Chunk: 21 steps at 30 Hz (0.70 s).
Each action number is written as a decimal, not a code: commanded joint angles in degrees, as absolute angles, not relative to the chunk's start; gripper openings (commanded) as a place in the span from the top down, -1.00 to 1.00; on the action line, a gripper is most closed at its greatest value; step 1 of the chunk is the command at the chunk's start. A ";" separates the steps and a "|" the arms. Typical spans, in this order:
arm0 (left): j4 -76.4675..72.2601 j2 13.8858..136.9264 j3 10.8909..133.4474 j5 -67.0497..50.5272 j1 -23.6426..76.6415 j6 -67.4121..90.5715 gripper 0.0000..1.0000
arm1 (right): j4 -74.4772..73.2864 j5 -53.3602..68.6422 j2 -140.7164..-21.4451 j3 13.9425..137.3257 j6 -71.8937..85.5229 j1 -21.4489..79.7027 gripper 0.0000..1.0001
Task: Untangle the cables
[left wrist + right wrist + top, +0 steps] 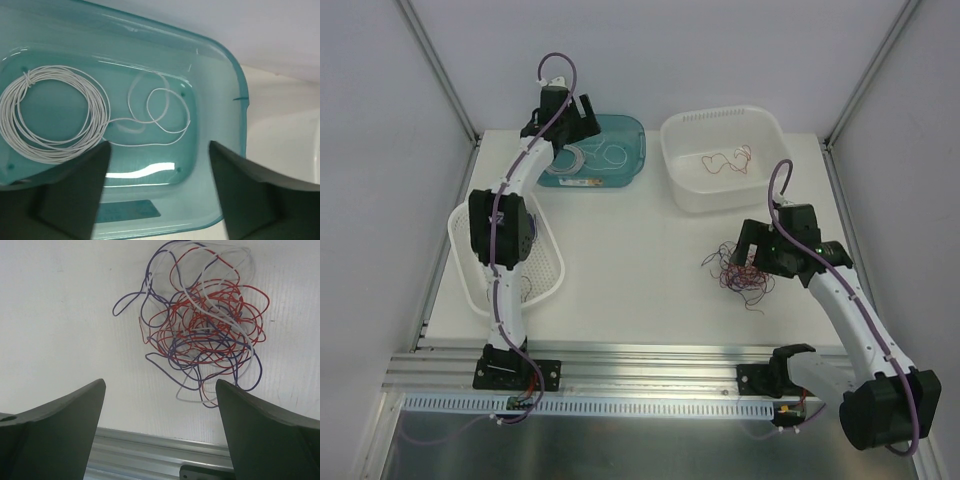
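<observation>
**Tangle sits on the desk**

The cables (740, 272) — a red, purple and white clump — lie on the desk (640, 260) at centre right of the overhead view, beside the right pincer (160, 385), jaws wide apart and empty. At upper left, the left pincer (158, 150) hangs with jaws apart over a teal tray (625, 135) holding a coiled white wire (50, 115).

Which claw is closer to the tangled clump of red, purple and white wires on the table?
Right. The right claw hangs open just beside the cables, with the clump right ahead of it. The left claw is far off, over the teal tray.
</observation>
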<state>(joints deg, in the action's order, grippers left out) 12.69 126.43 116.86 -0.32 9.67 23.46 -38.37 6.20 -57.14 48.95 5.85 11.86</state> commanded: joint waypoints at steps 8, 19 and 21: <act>9.05 100.15 98.55 -8.43 9.49 22.32 -0.98 | -40.26 -7.29 -67.14 53.35 9.57 10.73 -0.98; 9.75 75.95 65.67 -21.35 14.06 23.91 -0.98 | -27.78 -5.54 -81.37 49.39 12.75 13.26 -0.68; 10.02 71.91 60.33 -21.45 16.25 23.91 -0.98 | -25.84 -4.84 -84.63 50.09 12.04 15.11 -0.39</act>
<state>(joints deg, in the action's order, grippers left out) 9.19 75.35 66.83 -17.69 14.02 23.51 -31.24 -5.34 -81.80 49.78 11.73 12.51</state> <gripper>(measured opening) 0.992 0.742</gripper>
